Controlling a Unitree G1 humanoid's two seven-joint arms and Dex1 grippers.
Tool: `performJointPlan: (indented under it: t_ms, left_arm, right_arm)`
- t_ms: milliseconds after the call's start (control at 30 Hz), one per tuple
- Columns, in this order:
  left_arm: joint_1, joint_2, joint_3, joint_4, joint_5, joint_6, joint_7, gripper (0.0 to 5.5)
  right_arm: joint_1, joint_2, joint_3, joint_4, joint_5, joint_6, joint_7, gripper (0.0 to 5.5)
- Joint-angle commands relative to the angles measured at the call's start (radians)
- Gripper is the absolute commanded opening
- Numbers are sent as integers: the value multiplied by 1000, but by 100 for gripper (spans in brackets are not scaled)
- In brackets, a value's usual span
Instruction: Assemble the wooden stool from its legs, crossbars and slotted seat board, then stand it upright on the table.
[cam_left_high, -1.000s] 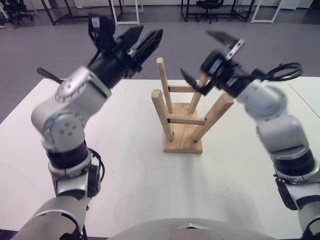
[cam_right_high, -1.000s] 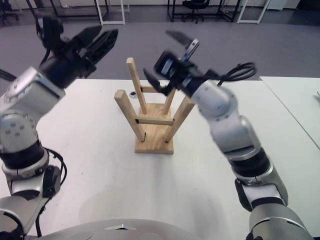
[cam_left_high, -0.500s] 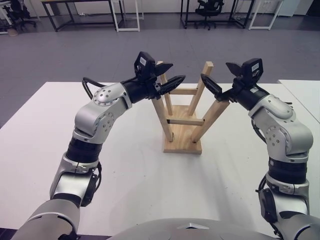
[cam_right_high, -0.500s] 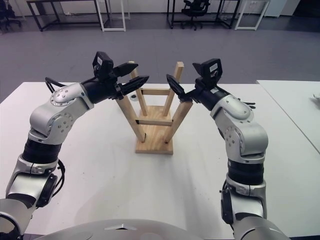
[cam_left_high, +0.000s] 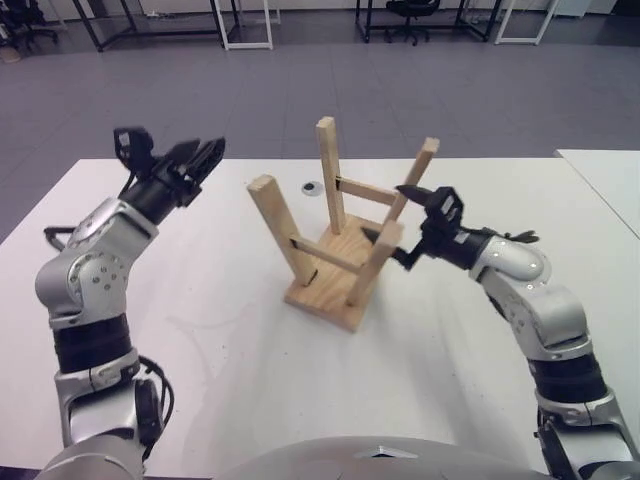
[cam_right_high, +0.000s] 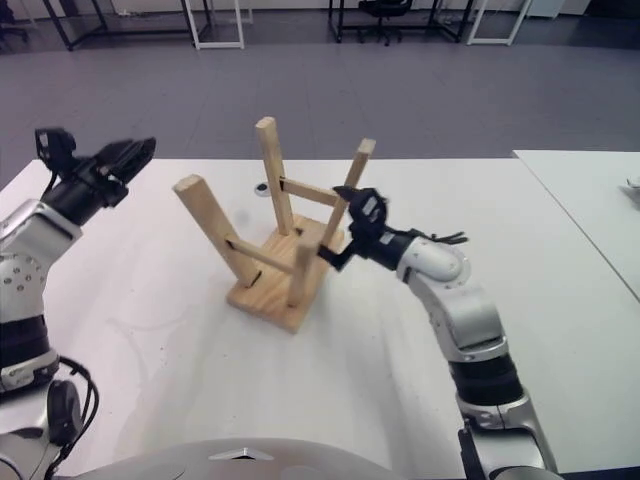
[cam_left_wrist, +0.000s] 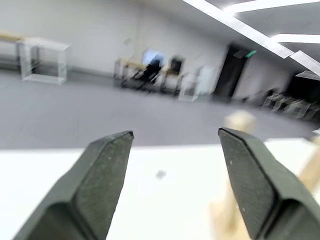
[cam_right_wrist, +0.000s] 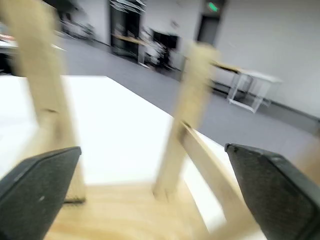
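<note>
The left arm is raised at the far left, its left gripper (cam_left_high: 200, 157) spread open, well apart from the stool (cam_left_high: 325, 293). The right gripper (cam_left_high: 392, 213), fingers wide apart, sits by the stool's right legs. The stool rests upside down mid-table (cam_left_high: 230, 345), legs pointing up.

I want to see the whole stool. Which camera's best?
The left eye view: the whole upside-down stool shows, all four legs up. The right eye view shows the same. The right wrist view catches blurred legs close up; the left wrist view, a blurred bit of leg.
</note>
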Motion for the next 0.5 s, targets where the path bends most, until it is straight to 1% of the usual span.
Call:
performJointPlan:
  t_ms: [33,67,100,133,167,233,300,333,367,433,500]
  left_arm:
    - [205,98,-30,-101,111,26,-11,315]
    - [269,116,-34,-141,128,28,-28,315]
    - [338,152,-53,-174,154,37,-54,315]
    - [396,193,-82,-198,187,40,-79,315]
    - [450,248,-136,-206,246,22,-110,315]
    - [494,299,-219,-208,307,1,-161,315]
    - [447,284,-309,-178,338,-9,-195,315]
    - [407,266,-352,-136,362,-18,-198,315]
    - [363,239,-400,-64,399,-47,-200,315]
    - [310,195,-462,42,442,-94,-210,315]
    - [280,147,-497,90,449,-123,-228,315]
  right_arm:
    - [-139,5,-112,-178,-17,89,-144,540]
    - [-223,-21,-244,-184,59,128,-175,540]
    - [-293,-63,-355,-137,101,151,-183,540]
    - [-326,-109,-412,-79,103,161,-175,540]
    - [-317,-177,-394,22,26,128,-156,540]
    - [-293,-187,-343,267,-69,57,-162,540]
    - [-254,-159,-238,537,-155,-64,-126,540]
    - [-239,-154,-191,633,-193,-129,-99,540]
    - [-228,-133,-167,699,-194,-174,-60,540]
    - [-198,-101,-138,711,-151,-242,48,540]
    - [-154,-84,-136,635,-87,-287,143,540]
